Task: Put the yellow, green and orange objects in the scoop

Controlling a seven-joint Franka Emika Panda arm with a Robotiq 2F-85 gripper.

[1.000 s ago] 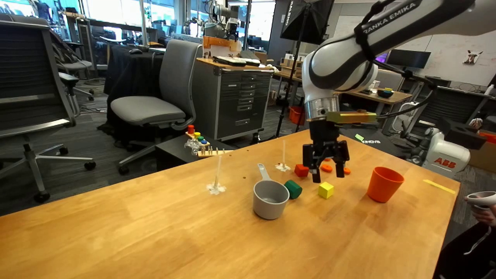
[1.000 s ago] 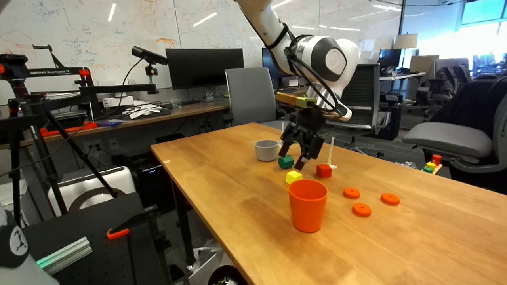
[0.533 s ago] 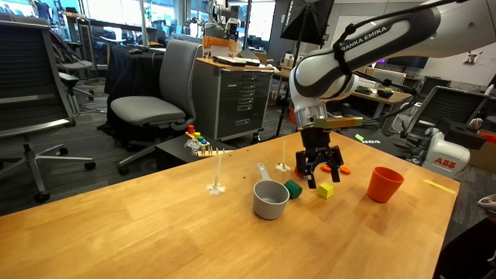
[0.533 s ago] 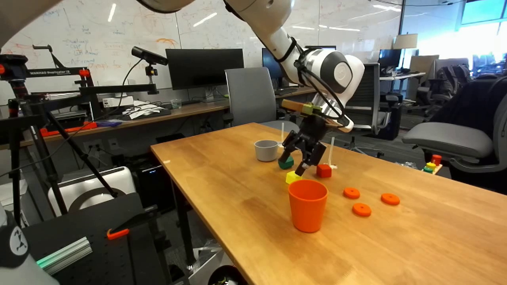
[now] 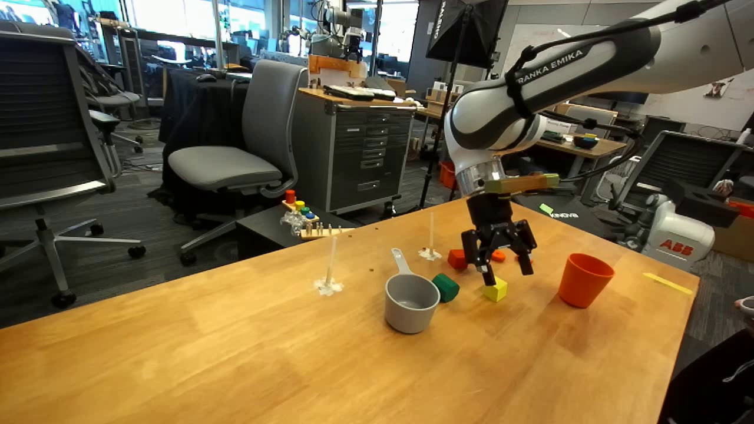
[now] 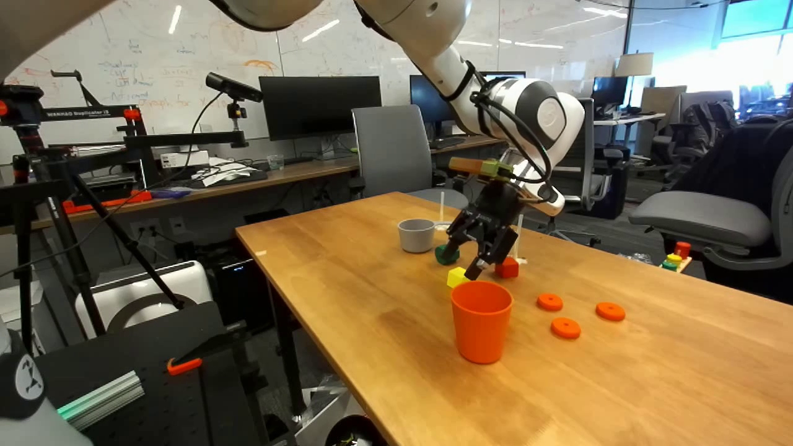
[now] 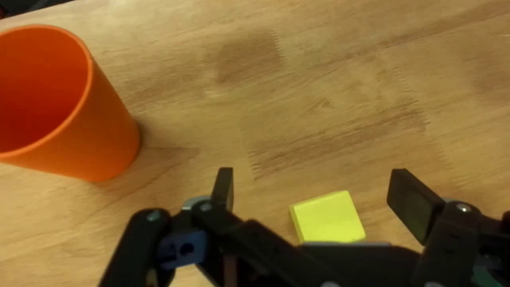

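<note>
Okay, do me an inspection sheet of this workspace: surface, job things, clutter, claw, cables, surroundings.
Surface: wooden table, yellow tape near one edge.
Job's things: grey scoop upright; yellow cube, green block and three orange discs lie outside it.
Clutter: red block, two thin white rods and, probably, the upright orange cup.
Claw: open, holding nothing, close to the yellow cube.
Cables: black cable strapped along the arm.
Surroundings: office chairs, whiteboard, ABB-marked robot, part of a person at a picture's edge.
</note>
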